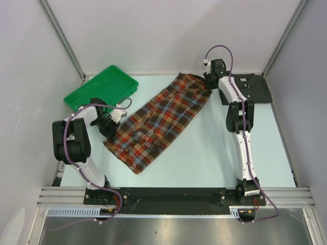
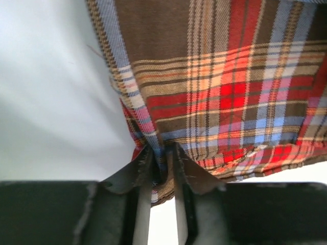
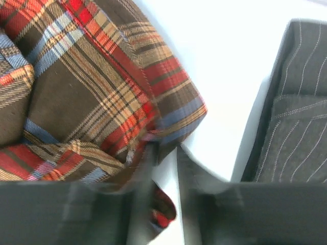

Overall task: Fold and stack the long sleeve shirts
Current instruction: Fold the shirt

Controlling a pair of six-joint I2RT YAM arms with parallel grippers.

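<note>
The red, brown and navy plaid shirt (image 1: pixel 158 120) lies spread out diagonally on the table, from front left to back right. My left gripper (image 1: pixel 109 127) is at its front-left edge. In the left wrist view the gripper (image 2: pixel 163 153) is slightly open around a fold of plaid cloth (image 2: pixel 230 76). My right gripper (image 1: pixel 208 81) is at the shirt's far right end. In the blurred right wrist view it (image 3: pixel 166 148) is opening at a corner of the plaid (image 3: pixel 87 87). The charcoal grey shirt (image 1: pixel 258 89) lies folded at the back right, and also shows in the right wrist view (image 3: pixel 301 127).
A green plastic tray (image 1: pixel 104 87) sits at the back left, just behind my left arm. White walls with metal corner posts close in the table on three sides. A black rail runs along the near edge by the arm bases.
</note>
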